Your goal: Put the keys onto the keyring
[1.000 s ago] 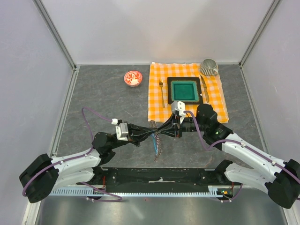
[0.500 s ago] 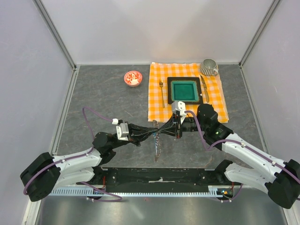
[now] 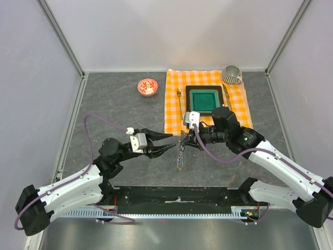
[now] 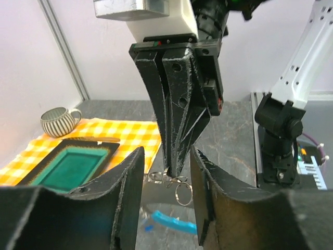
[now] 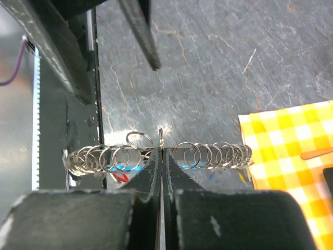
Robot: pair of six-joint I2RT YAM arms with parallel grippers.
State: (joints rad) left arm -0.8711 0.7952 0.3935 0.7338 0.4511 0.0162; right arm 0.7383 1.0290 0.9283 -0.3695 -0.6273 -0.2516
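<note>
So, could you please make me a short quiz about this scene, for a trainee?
1. True or false: the right gripper is shut on the keyring.
2. The left gripper is: A) open, B) shut on a key, C) shut on a fork.
3. What colour is the square dish on the checked cloth?
Key: 1 true; 2 A; 3 green.

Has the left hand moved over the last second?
Yes. The left hand has risen slightly, and it has opened.
</note>
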